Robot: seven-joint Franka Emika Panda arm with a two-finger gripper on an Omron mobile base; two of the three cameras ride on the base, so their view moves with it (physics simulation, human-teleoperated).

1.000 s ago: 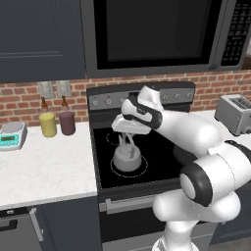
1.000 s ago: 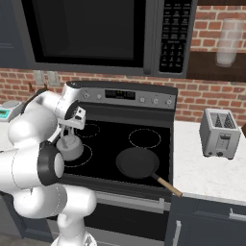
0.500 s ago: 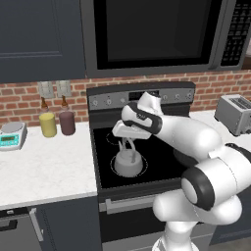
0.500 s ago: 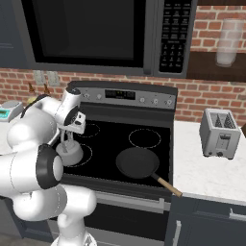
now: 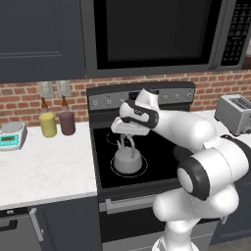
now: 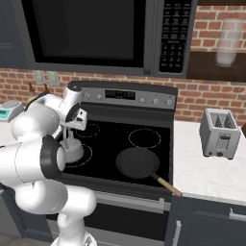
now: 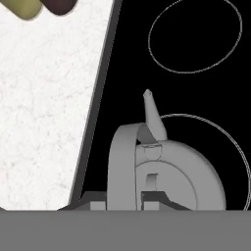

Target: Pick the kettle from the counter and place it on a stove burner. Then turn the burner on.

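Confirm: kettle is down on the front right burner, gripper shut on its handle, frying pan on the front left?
Sides are swapped. The kettle is over the front left stove burner, gripper shut on its handle, and the frying pan sits on the front right. The right base view shows both; whether the kettle's base touches the glass can't be told.

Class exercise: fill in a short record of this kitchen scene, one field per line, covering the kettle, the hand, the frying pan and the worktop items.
kettle: grey kettle standing inside the front left stove burner ring
hand: hand shut on the kettle's looped handle
frying pan: dark frying pan on the front right of the stove
counter: pale counter with a yellow jar, a dark jar and a scale
toaster: toaster right of the stove
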